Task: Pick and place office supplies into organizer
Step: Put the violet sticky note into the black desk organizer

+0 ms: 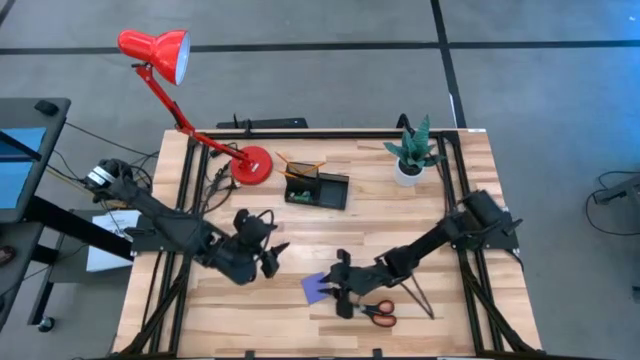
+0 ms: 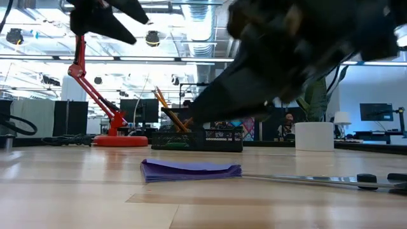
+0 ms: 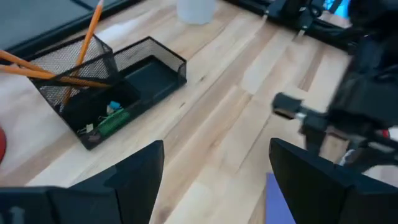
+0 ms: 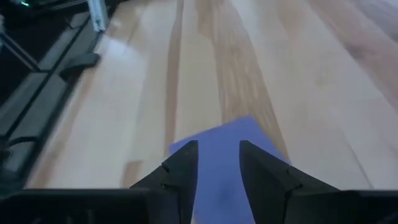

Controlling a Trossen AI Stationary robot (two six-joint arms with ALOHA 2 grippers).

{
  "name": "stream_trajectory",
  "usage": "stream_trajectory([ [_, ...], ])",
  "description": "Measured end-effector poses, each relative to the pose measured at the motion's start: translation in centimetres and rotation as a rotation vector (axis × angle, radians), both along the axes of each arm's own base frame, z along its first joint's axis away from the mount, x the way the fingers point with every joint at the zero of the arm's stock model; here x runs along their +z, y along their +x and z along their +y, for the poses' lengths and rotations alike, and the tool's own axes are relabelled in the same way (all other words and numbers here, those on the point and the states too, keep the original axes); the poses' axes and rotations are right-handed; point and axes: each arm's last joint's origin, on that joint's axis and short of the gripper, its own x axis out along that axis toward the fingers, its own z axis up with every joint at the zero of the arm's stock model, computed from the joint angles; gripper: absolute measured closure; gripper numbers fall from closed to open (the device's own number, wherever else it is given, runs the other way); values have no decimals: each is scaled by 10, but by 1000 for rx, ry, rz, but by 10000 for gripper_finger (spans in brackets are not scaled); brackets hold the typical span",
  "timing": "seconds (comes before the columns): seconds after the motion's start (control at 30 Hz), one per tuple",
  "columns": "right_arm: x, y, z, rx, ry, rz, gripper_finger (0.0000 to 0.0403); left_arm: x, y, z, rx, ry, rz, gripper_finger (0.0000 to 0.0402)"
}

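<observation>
In the high view the left tool [image 1: 268, 258] waits at lower left, fingers spread and empty. The organizer [image 1: 316, 189] stands at upper centre. At lower centre the right tool [image 1: 338, 292] hangs over the purple notepad [image 1: 316, 288] on the surface [image 1: 400, 215], fingers half apart, not pinching. I judge the notepad pick is in hand; next it must lower and close.

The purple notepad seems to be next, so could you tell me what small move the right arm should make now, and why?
Probably lower the right gripper straight down. Its jaws stand partly open above the purple notepad, which lies flat on the table, not yet gripped, away from the organizer.
</observation>
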Motion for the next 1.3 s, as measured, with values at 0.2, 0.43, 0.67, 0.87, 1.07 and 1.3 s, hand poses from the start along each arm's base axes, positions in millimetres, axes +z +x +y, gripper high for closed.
stream_trajectory([
  [0.2, -21, 19, 6, 40, -22, 54, 290, 1, -8, -12, -7, 44, -34, 120],
  [0.43, -22, 25, 1, 27, -61, 212, 290, 1, -8, -12, 1, 48, -40, 120],
  [0.67, -24, 34, -30, -96, -99, 259, 290, 1, -7, -11, 5, 58, -37, 120],
  [0.87, -23, 43, -63, -207, -107, 263, 290, 1, -8, -10, 14, 50, -37, 120],
  [1.07, -12, 43, -81, -240, -96, 281, 290, 0, -7, -11, -16, 8, -14, 120],
  [1.3, 23, 33, -88, -222, -147, 301, 290, -1, -7, -13, -65, -44, 22, 120],
])
